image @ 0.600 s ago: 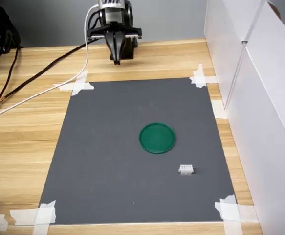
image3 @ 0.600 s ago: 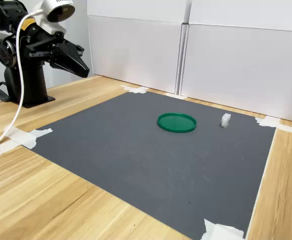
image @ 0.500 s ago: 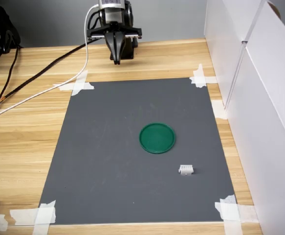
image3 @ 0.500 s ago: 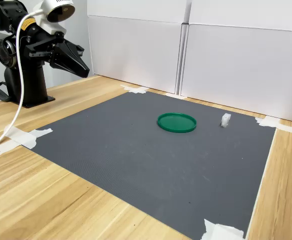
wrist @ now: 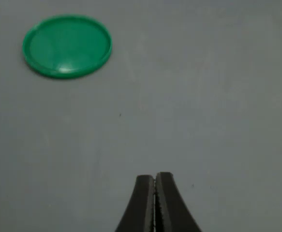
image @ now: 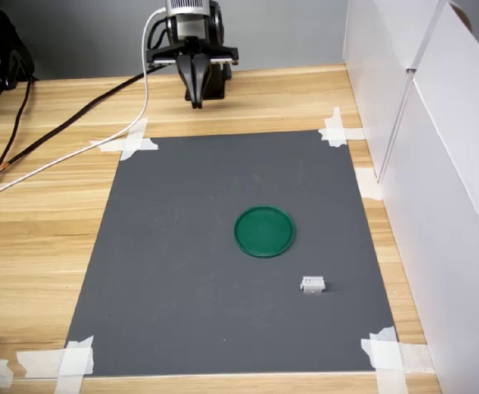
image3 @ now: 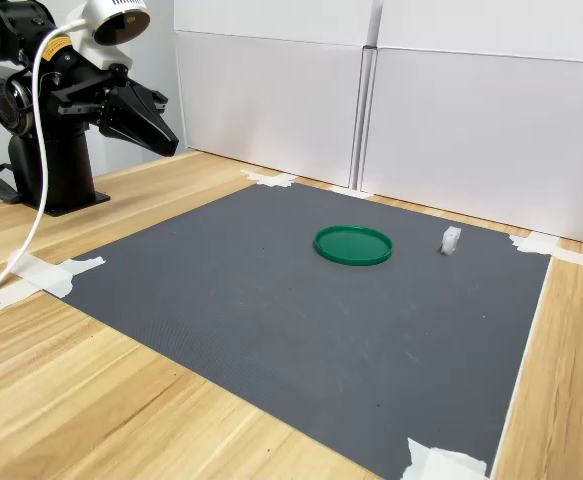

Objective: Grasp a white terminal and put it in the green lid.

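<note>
The white terminal [image: 313, 285] sits on the dark grey mat [image: 181, 246], toward the corner at the first exterior view's lower right, apart from everything else and touched by nothing; in the second exterior view it stands just to the right of the green lid [image3: 353, 244]. The green lid lies flat on the mat near its middle, up and to the left of the terminal in the first exterior view, and nothing lies in it. The mat is taped at its corners with white tape strips [image: 128, 144] to the wooden worktop [image: 34, 213]. The hand [image: 195, 100] hangs in the air above the worktop beyond the mat's far edge, well apart from both things, its two black fingers [wrist: 143, 203] pressed together with nothing between them. White panels [image3: 371, 110] wall one side.
</note>
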